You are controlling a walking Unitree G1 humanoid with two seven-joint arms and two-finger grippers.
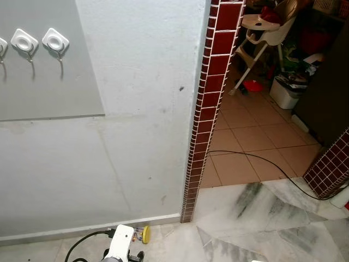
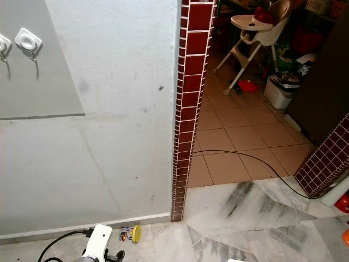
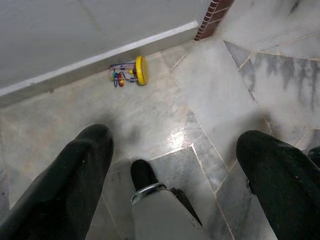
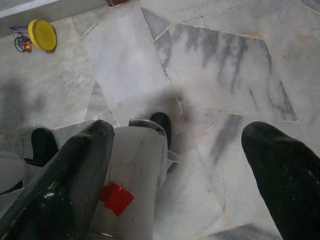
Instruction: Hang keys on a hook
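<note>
Black fingers are seen spread wide on the left gripper (image 3: 172, 165), with nothing held between them; below it lie the marble floor (image 3: 215, 90) and the robot's own leg. The right gripper (image 4: 177, 150) is likewise held wide open and empty above the same pale, grey-veined slabs.

A bead toy, coloured wires and beads on a round yellow base, is found lying on the floor just beside the white skirting at the foot of the wall, near and slightly left of centre in the head views (image 1: 143, 234). It is touched by neither gripper.

White hooks (image 1: 55, 41) are mounted high on a grey panel (image 1: 49, 82) at the far left of the wall, well apart from the toy. A column of dark red tiles (image 1: 210, 93) marks the wall's right edge.

Beyond it, on a tan tiled floor, a high chair (image 1: 267, 27) and a white bin (image 1: 286, 90) are placed at the far right; the bin appears stuffed with papers, though its contents are too small to be told. A black cable (image 1: 272, 166) is trailed across the floor.
</note>
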